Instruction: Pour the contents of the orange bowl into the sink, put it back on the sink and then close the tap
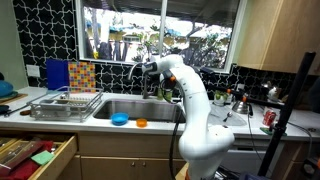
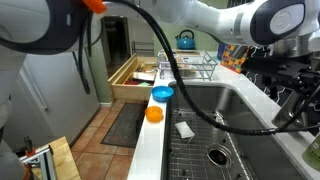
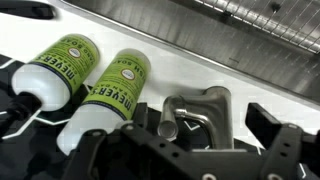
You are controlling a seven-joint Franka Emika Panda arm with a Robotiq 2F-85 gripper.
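The orange bowl (image 1: 141, 122) sits upright on the counter's front edge beside the sink (image 1: 128, 106), next to a blue bowl (image 1: 120, 119). It also shows in an exterior view (image 2: 154, 114). My gripper (image 1: 150, 69) is at the back of the sink, over the tap. In the wrist view the silver tap (image 3: 198, 112) and its short lever lie between my two dark fingers (image 3: 185, 148). The fingers are spread wide on either side and do not touch it. The gripper is open and holds nothing.
Two green-labelled bottles (image 3: 85, 80) lie or stand right beside the tap. A wire dish rack (image 1: 65, 103) sits beside the sink. A drawer (image 1: 35, 155) is pulled open below the counter. A grid and a white item (image 2: 184, 130) lie in the basin (image 2: 215, 115).
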